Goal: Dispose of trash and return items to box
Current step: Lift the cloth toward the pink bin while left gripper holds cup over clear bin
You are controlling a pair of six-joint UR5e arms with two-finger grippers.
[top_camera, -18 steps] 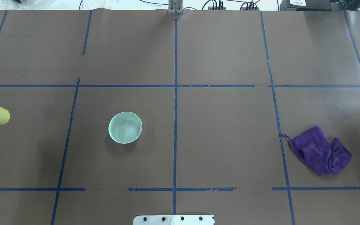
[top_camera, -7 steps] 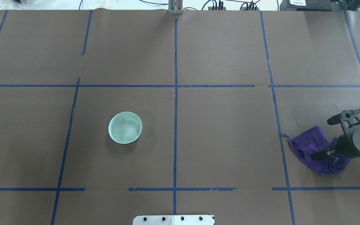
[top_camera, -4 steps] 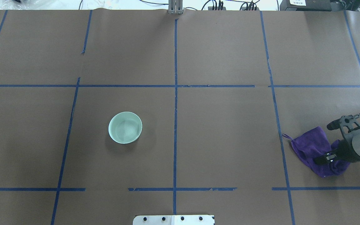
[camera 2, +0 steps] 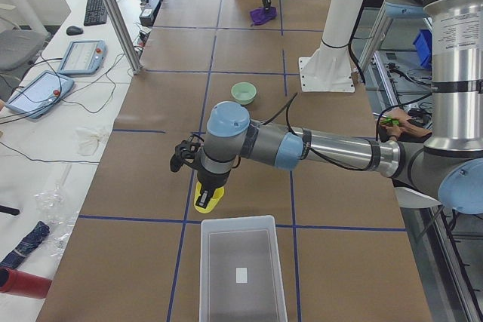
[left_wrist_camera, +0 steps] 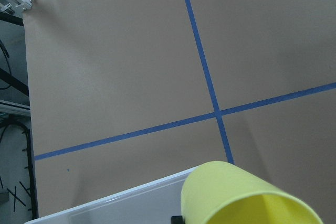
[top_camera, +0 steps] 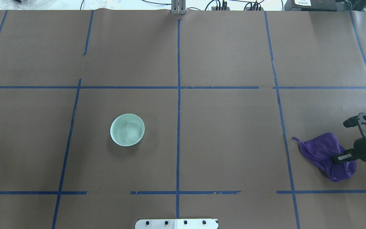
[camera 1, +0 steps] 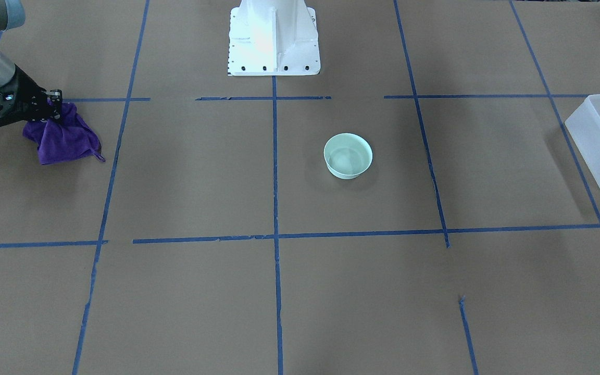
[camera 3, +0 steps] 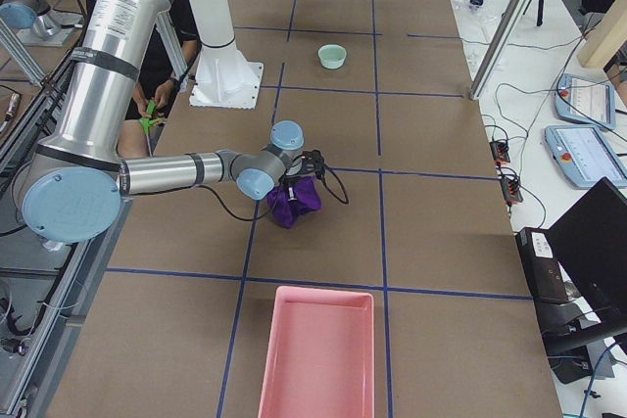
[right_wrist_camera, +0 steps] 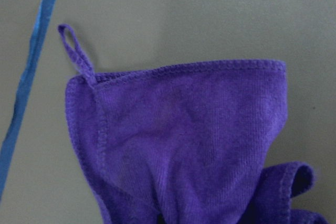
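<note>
Purple cloth (top_camera: pixel 319 152) is bunched up at the right edge of the overhead view. The right gripper (top_camera: pixel 336 159) has its fingers squeezed together on a fold of it. The rest of the cloth droops onto the brown paper table (top_camera: pixel 227 133), and its little hanging loop pokes out toward a blue tape line (top_camera: pixel 284 140) on its left.

Over in the left side view, the left gripper (camera 2: pixel 204 190) sits in the middle of the frame, clamped on the yellow cup (camera 2: pixel 209 198). I can only see a sliver of black finger in the wrist view, but the cup is tilted in the air with its mouth toward that camera, so it's clearly being held. It hangs right by the near rim of the frosted box (camera 1: pixel 589 151), which is cut off by the right edge of the front view.

The mint bowl (top_camera: pixel 127 129) stands upright on the table, left of centre in the overhead view, well apart from both grippers and the box. A pink tray (camera 3: pixel 318 359) sits at the bottom of the right side view, near the cloth.
</note>
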